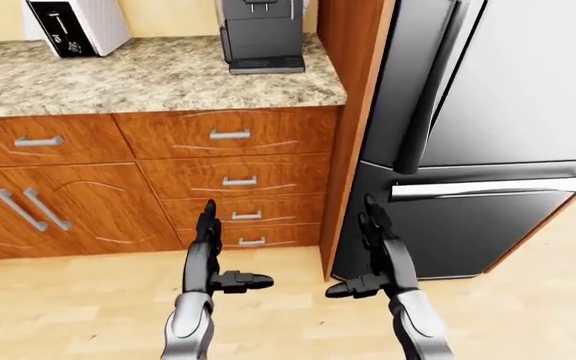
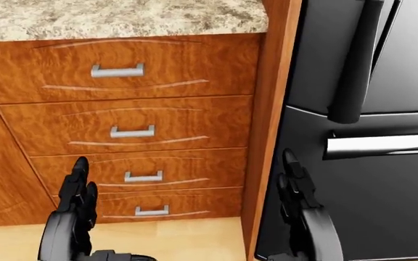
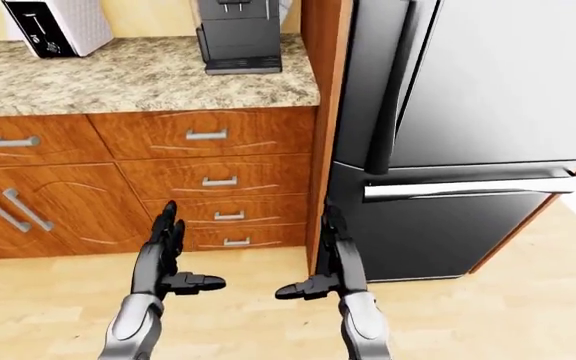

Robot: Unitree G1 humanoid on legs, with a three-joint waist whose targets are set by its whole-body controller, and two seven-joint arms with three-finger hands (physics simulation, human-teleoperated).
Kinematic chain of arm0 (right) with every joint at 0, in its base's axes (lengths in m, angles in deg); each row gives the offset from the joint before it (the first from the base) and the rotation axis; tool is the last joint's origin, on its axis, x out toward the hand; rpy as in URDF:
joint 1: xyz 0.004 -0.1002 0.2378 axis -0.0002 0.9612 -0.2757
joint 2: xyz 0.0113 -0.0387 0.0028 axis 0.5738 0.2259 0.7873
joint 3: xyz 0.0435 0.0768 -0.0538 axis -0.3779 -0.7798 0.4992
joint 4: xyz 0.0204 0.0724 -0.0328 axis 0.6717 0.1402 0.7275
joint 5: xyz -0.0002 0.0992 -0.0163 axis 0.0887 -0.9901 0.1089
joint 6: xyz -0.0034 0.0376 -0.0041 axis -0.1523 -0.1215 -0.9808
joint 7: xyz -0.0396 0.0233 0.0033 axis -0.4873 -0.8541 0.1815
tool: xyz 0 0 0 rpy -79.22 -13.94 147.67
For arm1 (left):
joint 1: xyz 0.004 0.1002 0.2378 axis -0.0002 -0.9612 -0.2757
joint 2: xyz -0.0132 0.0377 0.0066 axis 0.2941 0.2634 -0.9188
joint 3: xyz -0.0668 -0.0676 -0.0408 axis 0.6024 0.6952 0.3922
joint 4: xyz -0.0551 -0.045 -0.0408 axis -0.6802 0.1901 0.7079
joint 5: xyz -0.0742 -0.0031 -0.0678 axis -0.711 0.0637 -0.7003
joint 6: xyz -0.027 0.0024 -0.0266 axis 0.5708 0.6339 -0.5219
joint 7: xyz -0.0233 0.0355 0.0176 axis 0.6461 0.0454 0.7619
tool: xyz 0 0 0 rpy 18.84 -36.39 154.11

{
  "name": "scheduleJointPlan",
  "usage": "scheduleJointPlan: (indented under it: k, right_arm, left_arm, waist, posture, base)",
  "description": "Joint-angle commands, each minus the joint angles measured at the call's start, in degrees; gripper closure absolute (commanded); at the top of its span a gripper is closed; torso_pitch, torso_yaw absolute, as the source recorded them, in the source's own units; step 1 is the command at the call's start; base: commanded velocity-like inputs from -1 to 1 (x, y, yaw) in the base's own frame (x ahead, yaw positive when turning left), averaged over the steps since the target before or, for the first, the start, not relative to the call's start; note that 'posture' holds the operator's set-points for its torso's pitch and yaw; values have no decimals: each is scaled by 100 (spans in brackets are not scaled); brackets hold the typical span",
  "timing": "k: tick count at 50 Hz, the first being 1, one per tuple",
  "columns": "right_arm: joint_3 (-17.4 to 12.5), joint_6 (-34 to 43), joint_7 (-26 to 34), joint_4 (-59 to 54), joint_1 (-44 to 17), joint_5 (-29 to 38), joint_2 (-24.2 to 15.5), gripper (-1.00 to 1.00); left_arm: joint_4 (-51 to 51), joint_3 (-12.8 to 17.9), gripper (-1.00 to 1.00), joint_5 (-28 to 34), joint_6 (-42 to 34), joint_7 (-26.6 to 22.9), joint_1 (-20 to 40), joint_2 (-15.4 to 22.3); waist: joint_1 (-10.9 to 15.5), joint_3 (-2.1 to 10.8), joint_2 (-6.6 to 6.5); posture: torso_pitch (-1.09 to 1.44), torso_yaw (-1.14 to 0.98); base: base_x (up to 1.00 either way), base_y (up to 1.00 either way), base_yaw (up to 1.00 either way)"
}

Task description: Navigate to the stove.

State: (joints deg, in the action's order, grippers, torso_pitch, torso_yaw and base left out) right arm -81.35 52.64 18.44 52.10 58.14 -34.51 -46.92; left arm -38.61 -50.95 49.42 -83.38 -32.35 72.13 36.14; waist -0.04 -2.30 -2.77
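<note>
1. My left hand (image 1: 206, 259), black with three fingers, is held up low in the left-eye view, its fingers straight and spread and its thumb out to the side, holding nothing.
2. My right hand (image 1: 376, 259), the same black three-fingered kind, is raised beside it with fingers spread and thumb out, also holding nothing.
3. The stove I am heading for does not show in any of the three views, so I cannot place it against either hand.
4. Beyond my left hand stands a reddish-brown wooden cabinet (image 1: 230, 180) with four stacked drawers and small silver bar handles.
5. Beyond my right hand stands a tall black glossy refrigerator (image 1: 488, 112) with a silver horizontal handle across its lower drawer.
6. A speckled beige granite countertop (image 1: 138, 79) tops the cabinet.
7. I can read no brand, label or writing anywhere.
8. The two eye views show a white boxy toaster (image 1: 76, 26) and a dark grey coffee machine (image 1: 260, 34) on the counter, plus pale wooden floor (image 1: 528, 300).
9. The head view sits closer and lower, cutting off both appliances and showing mainly drawers and fridge.
</note>
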Motion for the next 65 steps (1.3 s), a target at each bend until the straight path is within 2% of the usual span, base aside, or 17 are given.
scheduleJointPlan:
  k: [1, 8, 14, 16, 19, 24, 29, 30, 31, 35, 41, 51, 53, 55, 56, 58, 65]
  right_arm:
    - [-19, -185, 30, 173, -94, -20, -33, -100]
    - [-10, -148, 53, 199, -83, -17, -32, -100]
    - [-9, -125, 57, 212, -93, -26, -27, -100]
    - [0, -113, 55, 237, -80, -22, -23, -100]
    - [-2, -116, 50, 239, -74, -22, -22, -100]
    - [0, -110, 42, 267, -52, -33, -18, -100]
    - [6, -108, 55, 261, -59, -46, -17, -100]
    - [6, -107, 57, 262, -59, -49, -17, -100]
    - [7, -110, 60, 260, -59, -52, -17, -100]
    - [21, -130, 67, 261, -50, -46, -15, -100]
    - [19, -131, 86, 277, -40, -71, -15, -100]
    - [19, -178, 97, 219, -52, -71, -18, -100]
    - [21, -169, 98, 239, -40, -70, -18, -100]
    - [26, -161, 94, 272, -18, -64, -16, -100]
    - [28, -146, 89, 302, -7, -61, -15, -100]
    - [17, -171, 88, 267, -14, -65, -16, -100]
    - [11, -169, 77, 238, -32, -75, -13, -100]
  left_arm:
    - [-231, 0, -100, -9, 157, 18, 91, -11]
    - [-231, 0, -100, -9, 157, 18, 91, -11]
    - [-231, 0, -100, -9, 157, 18, 91, -11]
    - [-231, 0, -100, -9, 157, 18, 91, -11]
    - [-231, 0, -100, -9, 157, 18, 91, -11]
    - [-231, 0, -100, -9, 157, 18, 91, -11]
    - [-231, 0, -100, -9, 157, 18, 91, -11]
    - [-231, 0, -100, -9, 157, 18, 91, -11]
    - [-231, 0, -100, -9, 157, 18, 91, -11]
    - [-231, 0, -100, -9, 157, 18, 91, -11]
    - [-231, 0, -100, -9, 157, 18, 91, -11]
    - [-231, 0, -100, -9, 157, 18, 91, -11]
    - [-231, 0, -100, -9, 157, 18, 91, -11]
    - [-231, 0, -100, -9, 157, 18, 91, -11]
    - [-231, 0, -100, -9, 157, 18, 91, -11]
    - [-231, 0, -100, -9, 157, 18, 91, -11]
    - [-231, 0, -100, -9, 157, 18, 91, -11]
  waist:
    - [22, 76, -31]
    - [11, 81, 150]
    - [13, 147, 673]
    - [-49, 129, 511]
    - [-51, 149, 546]
    - [-31, 91, 314]
    - [-20, 160, -321]
    - [25, 114, -41]
    - [-15, 123, -114]
    - [17, 154, 85]
    - [-6, 136, 700]
    - [-59, 94, 295]
    - [-72, 98, 66]
    - [-38, 220, -376]
    - [4, 158, -87]
    - [19, 131, -93]
    - [7, 99, 298]
  posture:
    - [0, 0]
    - [0, 0]
    - [0, 0]
    - [0, 0]
    - [0, 0]
    - [0, 0]
    - [0, 0]
    - [0, 0]
    - [0, 0]
    - [0, 0]
    - [0, 0]
    - [0, 0]
    - [0, 0]
    - [0, 0]
    - [0, 0]
    - [0, 0]
    - [0, 0]
  base:
    - [0, 11, 0]
    - [0, 12, 0]
    - [0, 15, 0]
    - [0, 14, 0]
    - [0, 14, 0]
    - [0, 14, 0]
    - [0, 15, 0]
    - [0, 15, 0]
    - [0, 16, 0]
    - [0, 18, 0]
    - [0, 22, 0]
    - [0, 22, 0]
    - [0, 22, 0]
    - [0, 23, 0]
    - [0, 23, 0]
    - [0, 23, 0]
    - [0, 22, 0]
